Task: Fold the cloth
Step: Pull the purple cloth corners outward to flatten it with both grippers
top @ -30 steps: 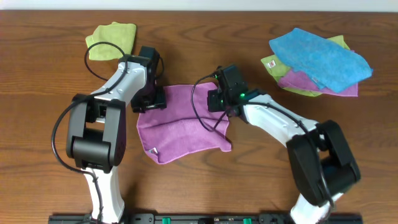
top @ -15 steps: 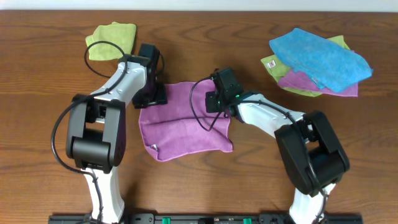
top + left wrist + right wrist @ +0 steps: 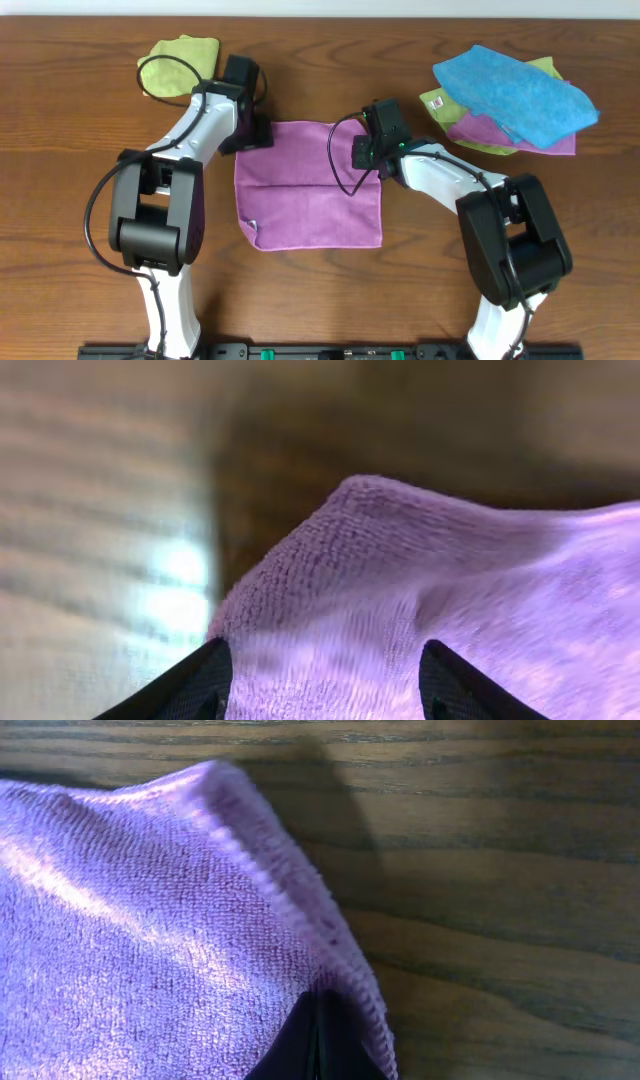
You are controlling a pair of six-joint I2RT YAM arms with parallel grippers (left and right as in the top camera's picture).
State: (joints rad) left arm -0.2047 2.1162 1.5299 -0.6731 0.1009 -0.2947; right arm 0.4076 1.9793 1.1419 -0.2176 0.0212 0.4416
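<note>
Cloth (image 3: 310, 185) lay spread flat at the middle of the table (image 3: 50, 250), soft, light and limp, and it would likely sag wherever unsupported. Corners looked the best hold. Left gripper (image 3: 325, 675) sat at the far left corner, fingers wide apart with the raised corner between them. Right gripper (image 3: 318, 1045) was pinched closed on the hem by the far right corner.

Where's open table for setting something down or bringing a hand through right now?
Free: the far strip between the green cloth and the cloth pile; the table in front of that pile, right of the right arm; the stretch left of the left arm. Crowded: the cloth's far corners, where the left tool and right tool sit.
</note>
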